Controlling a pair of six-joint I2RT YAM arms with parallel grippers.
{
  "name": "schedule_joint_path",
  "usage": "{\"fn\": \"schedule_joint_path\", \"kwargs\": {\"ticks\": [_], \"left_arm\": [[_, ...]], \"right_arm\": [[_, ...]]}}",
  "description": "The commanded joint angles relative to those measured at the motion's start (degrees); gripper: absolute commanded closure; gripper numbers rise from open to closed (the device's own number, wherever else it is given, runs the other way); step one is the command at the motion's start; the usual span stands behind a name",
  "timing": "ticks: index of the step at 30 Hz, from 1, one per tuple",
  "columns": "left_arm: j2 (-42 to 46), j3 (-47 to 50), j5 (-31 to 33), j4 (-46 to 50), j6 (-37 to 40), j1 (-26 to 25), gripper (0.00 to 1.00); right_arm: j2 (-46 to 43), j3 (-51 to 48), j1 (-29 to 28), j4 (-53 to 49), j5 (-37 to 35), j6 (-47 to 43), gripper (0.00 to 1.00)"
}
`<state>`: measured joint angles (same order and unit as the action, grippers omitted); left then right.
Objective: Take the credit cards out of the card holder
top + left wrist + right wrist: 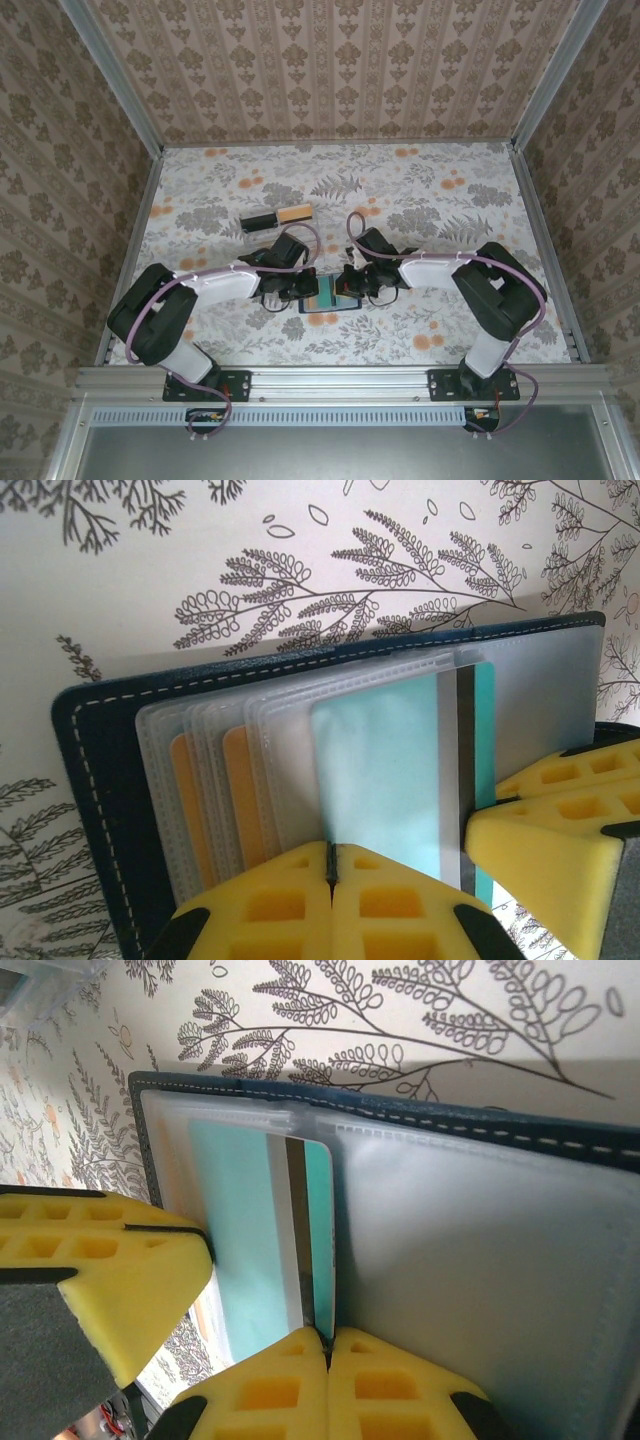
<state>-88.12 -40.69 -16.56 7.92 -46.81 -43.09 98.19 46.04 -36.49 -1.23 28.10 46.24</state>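
The navy card holder lies open on the flowered table between both arms. Its stitched cover carries frosted sleeves with orange cards inside. A teal card with a dark stripe sticks out of a sleeve. My left gripper is shut over the holder's sleeves. My right gripper is shut on the teal card's edge, beside the holder's cover. The two grippers almost touch. A black card and a tan-orange card lie further back on the table.
Patterned walls on metal rails close the table in on three sides. Open tabletop stretches behind and to the right of the holder. A clear plastic edge shows in a corner of the right wrist view.
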Motion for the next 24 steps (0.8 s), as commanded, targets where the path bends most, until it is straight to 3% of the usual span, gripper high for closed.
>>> {"fn": "schedule_joint_path", "kwargs": {"ticks": [1, 19, 21, 22, 24], "left_arm": [[0.56, 1.39, 2.05, 4.72, 1.1, -0.17, 1.0], [4.08, -0.98, 1.53, 6.83, 2.86, 0.4, 1.0], [6.03, -1.83, 1.42, 7.06, 2.61, 0.62, 0.88], [7.32, -2.34, 1.61, 7.17, 2.31, 0.85, 0.75], [9.87, -3.45, 2.52, 8.11, 1.58, 1.55, 0.57]], "right_arm": [[-1.87, -3.01, 1.3, -2.23, -2.07, -0.9, 1.0], [-16.09, -8.44, 7.42, -8.87, -2.34, -4.11, 1.0], [-17.81, -7.62, 7.57, -10.01, -2.26, -4.36, 1.0], [-18.12, -7.11, 7.57, -10.56, -2.34, -4.39, 1.0], [-21.06, -6.03, 7.55, -11.77, -2.66, -4.4, 1.0]]}}
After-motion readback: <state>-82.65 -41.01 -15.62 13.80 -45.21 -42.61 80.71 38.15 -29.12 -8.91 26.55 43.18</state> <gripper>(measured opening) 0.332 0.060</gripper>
